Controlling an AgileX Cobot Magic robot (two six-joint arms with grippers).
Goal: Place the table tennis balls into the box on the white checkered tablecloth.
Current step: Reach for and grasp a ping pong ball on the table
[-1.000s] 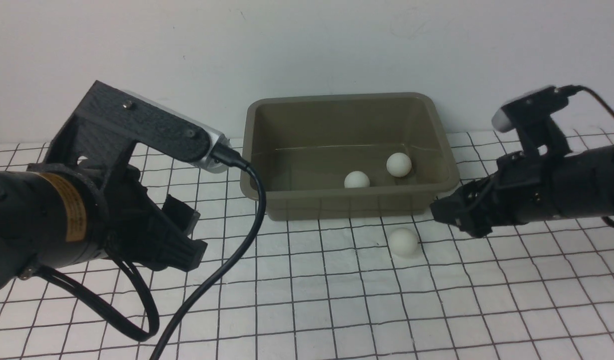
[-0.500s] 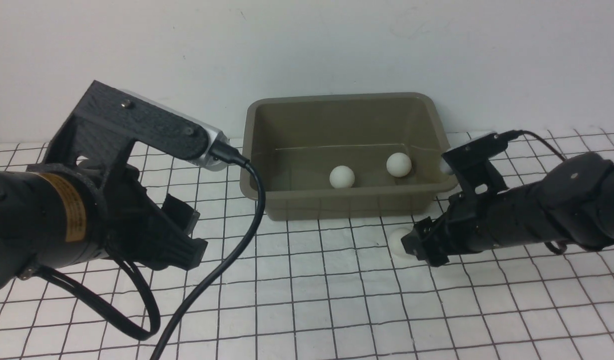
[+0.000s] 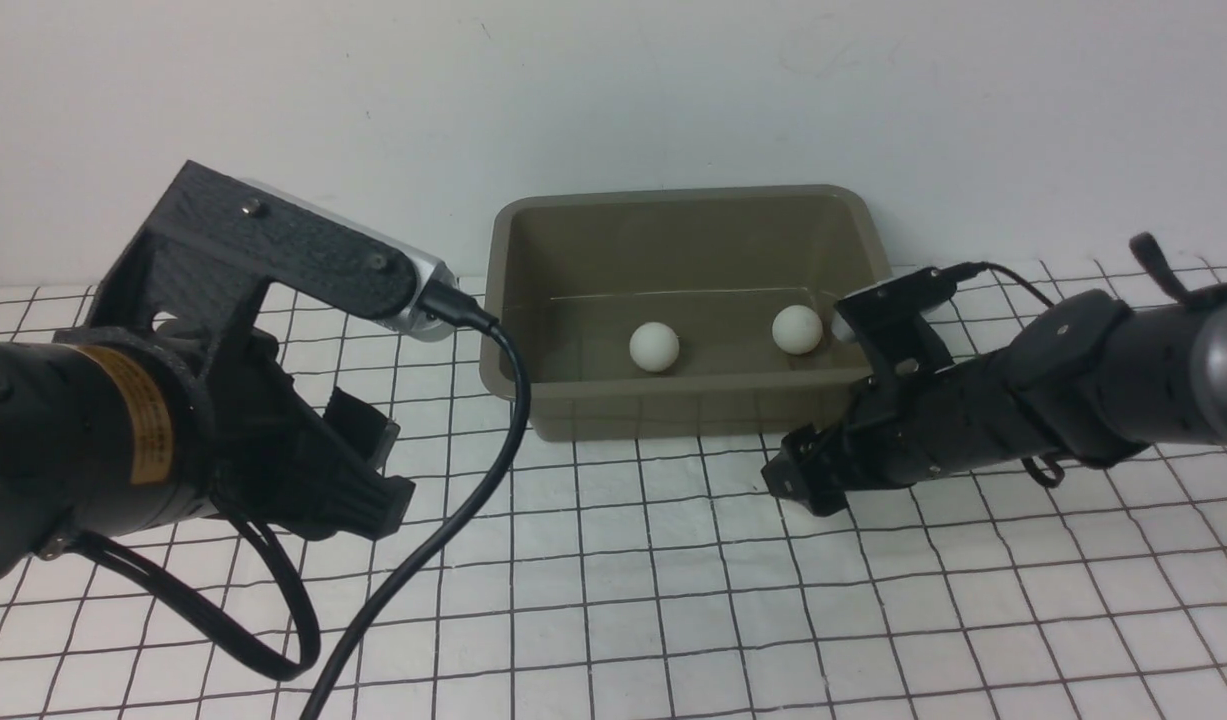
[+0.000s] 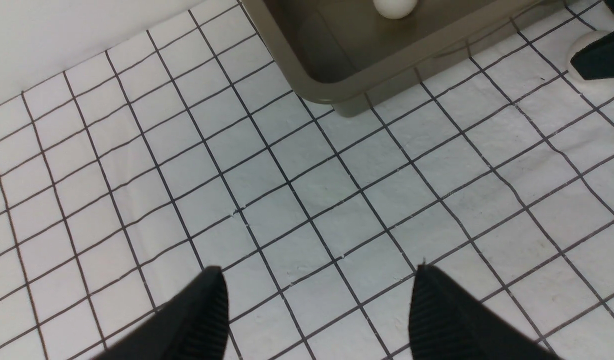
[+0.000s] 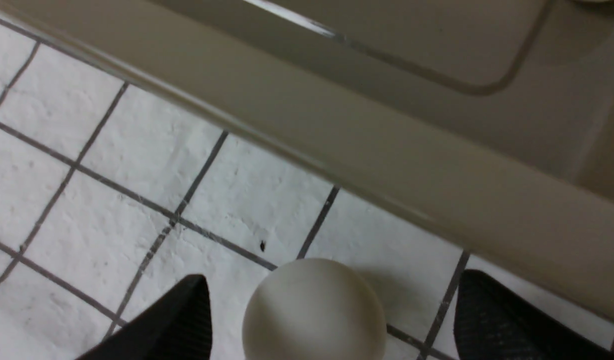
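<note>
Of three small matte white table tennis balls, one (image 3: pixel 654 347) lies beside another (image 3: pixel 797 328) inside the olive-green rectangular plastic box (image 3: pixel 708 405). The third ball (image 5: pixel 314 310) rests on the white black-gridded tablecloth (image 3: pixel 673 600) just before the box, between the right gripper (image 3: pixel 801 482), whose jaws are spread wide and clear of it. The left gripper (image 4: pixel 317 295) has its jaws apart and empty.

No legible text, arm label (image 3: pixel 136 428) unreadable

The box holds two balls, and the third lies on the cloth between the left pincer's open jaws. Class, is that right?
Wrong pincer: the third ball lies between the right pincer's open jaws; see the right wrist view. The rest stands.
</note>
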